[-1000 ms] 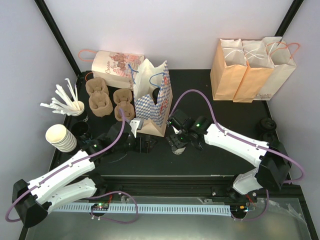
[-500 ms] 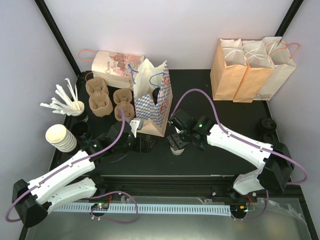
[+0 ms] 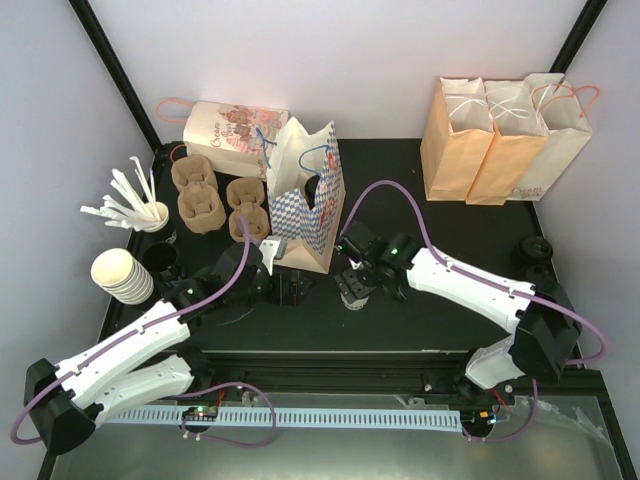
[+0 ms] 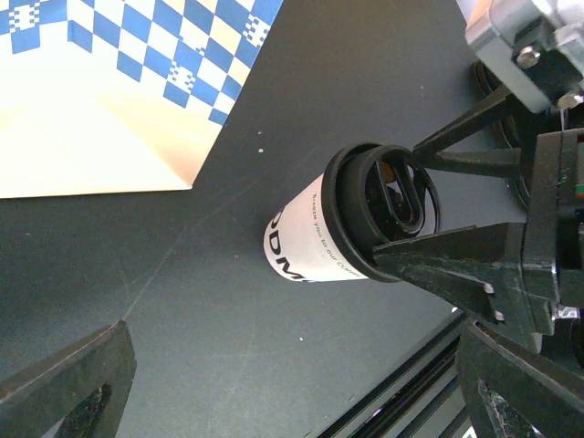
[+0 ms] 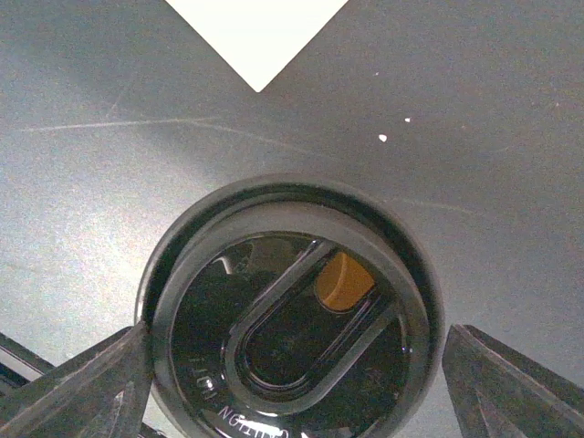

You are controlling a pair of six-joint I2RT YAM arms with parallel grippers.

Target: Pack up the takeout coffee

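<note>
The takeout coffee cup [image 4: 315, 239] stands upright on the dark surface [image 4: 210, 301], just in front of the blue-checked bag [image 3: 305, 195]; its round black lid [image 5: 287, 315] has a small orange plug. The right tool [image 5: 292, 365] is spread, 1 finger on each side of the lid, neither clearly pressing it. The left tool [image 3: 290, 290] is spread wide and holds nothing, beside the bag's near corner. Brown carriers [image 3: 200, 195] lie left of the bag.
</note>
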